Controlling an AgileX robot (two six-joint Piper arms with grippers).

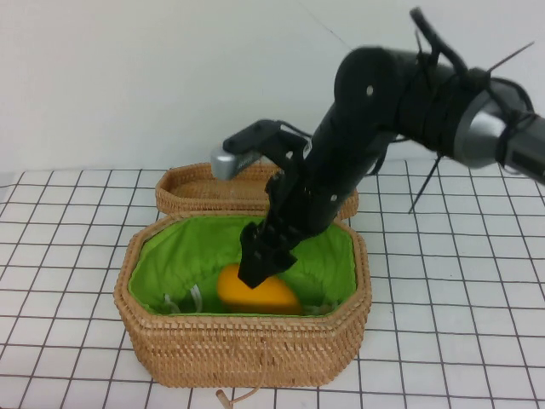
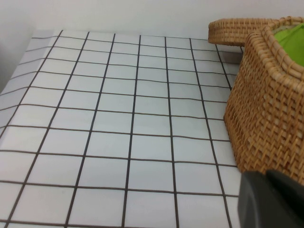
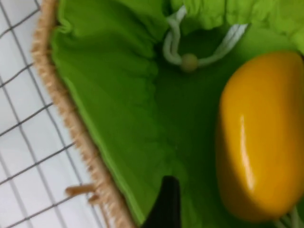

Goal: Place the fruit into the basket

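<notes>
The orange-yellow fruit [image 1: 255,292] lies on the green lining inside the open wicker basket [image 1: 247,345]. My right gripper [image 1: 260,268] reaches down into the basket, just above the fruit's far side. In the right wrist view the fruit [image 3: 261,137] lies apart from the one black fingertip [image 3: 167,194] that shows, and nothing is gripped. My left gripper [image 2: 271,199] is out of the high view. In the left wrist view it sits low by the basket's outer wall [image 2: 266,109], with its fingers together.
The basket's wicker lid [image 1: 196,189] lies open behind it, also seen in the left wrist view [image 2: 232,31]. A cord loop [image 1: 234,397] hangs at the basket's front. White drawstrings [image 3: 189,61] lie in the lining. The checked tabletop [image 2: 118,118] stretches to the left.
</notes>
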